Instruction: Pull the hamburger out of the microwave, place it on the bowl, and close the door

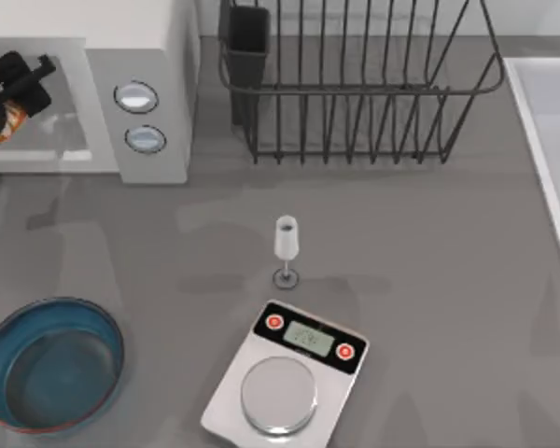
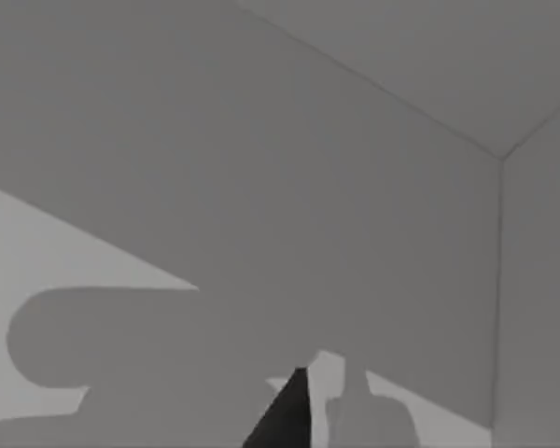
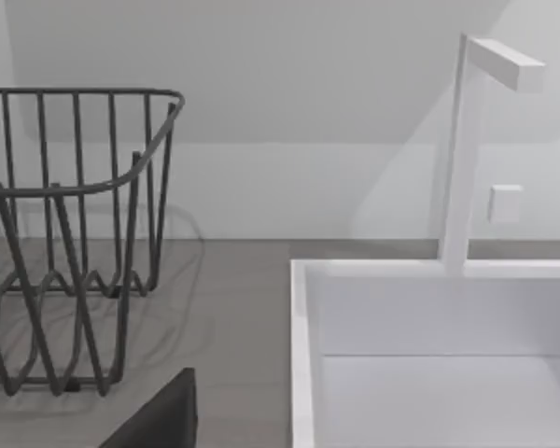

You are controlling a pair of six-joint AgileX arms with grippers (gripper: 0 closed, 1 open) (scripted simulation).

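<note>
Left gripper, at ten o'clock by the boxy white microwave, appears clenched on the orange-edged cream hamburger, lifted for carrying; wide blue-teal bowl waits at seven o'clock

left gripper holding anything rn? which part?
Cannot be told. The left gripper sits at the microwave opening with an orange-brown bit, likely the hamburger, beside it; no grasp is visible.

Left gripper partly cut off at frame edge, hamburger mostly hidden.
</note>
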